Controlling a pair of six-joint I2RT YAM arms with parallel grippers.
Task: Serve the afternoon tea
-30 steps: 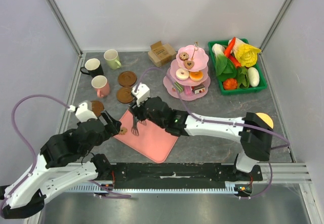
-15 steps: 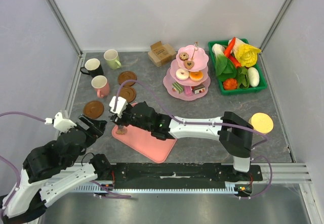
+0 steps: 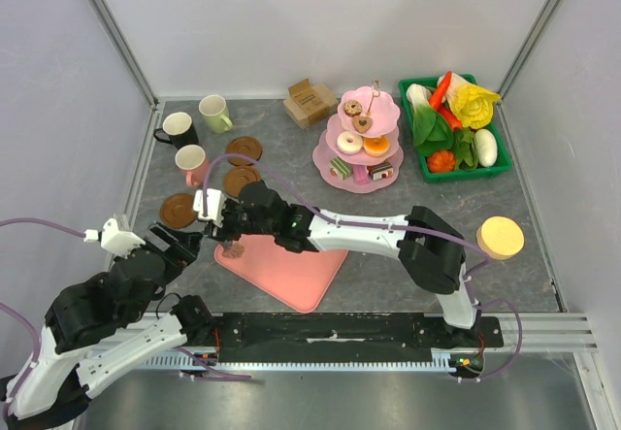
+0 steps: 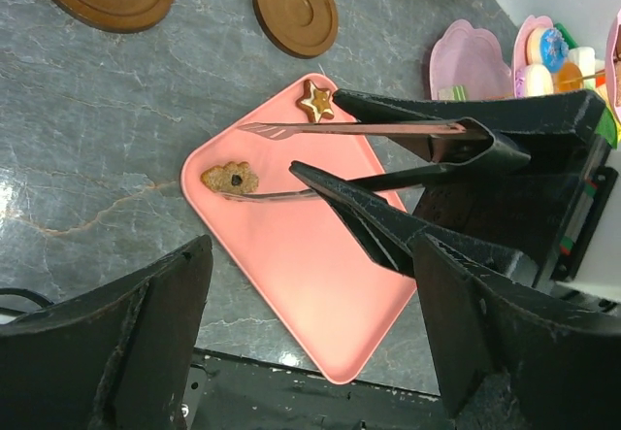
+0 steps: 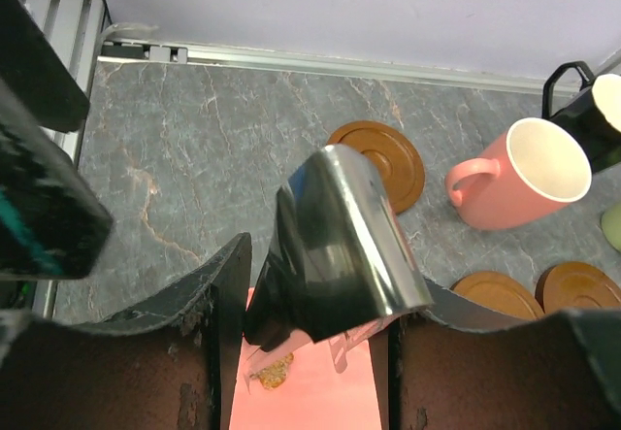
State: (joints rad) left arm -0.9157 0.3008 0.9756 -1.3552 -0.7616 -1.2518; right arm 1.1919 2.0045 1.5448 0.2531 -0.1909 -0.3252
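My right gripper (image 3: 229, 226) is shut on metal tongs (image 4: 378, 129) over the flat pink tray (image 3: 296, 275). The tongs' arms are spread; the lower tip touches a brown cookie (image 4: 230, 178) lying on the tray, which also shows in the right wrist view (image 5: 273, 371). A star cookie (image 4: 316, 101) lies near the tray's far corner. My left gripper (image 3: 182, 242) is open and empty, drawn back near the tray's left corner. Black (image 3: 178, 129), pale green (image 3: 215, 113) and pink (image 3: 193, 165) mugs and three coasters (image 3: 244, 149) stand behind. More pastries sit on the tiered stand (image 3: 361, 180).
A green basket (image 3: 419, 163) of toy vegetables stands at the back right. A small cardboard box (image 3: 309, 102) sits left of the stand. The enclosure walls close in left, right and back.
My left gripper has moved slightly to the left. My right arm has swung the tongs left to the brown cookie on the tray.
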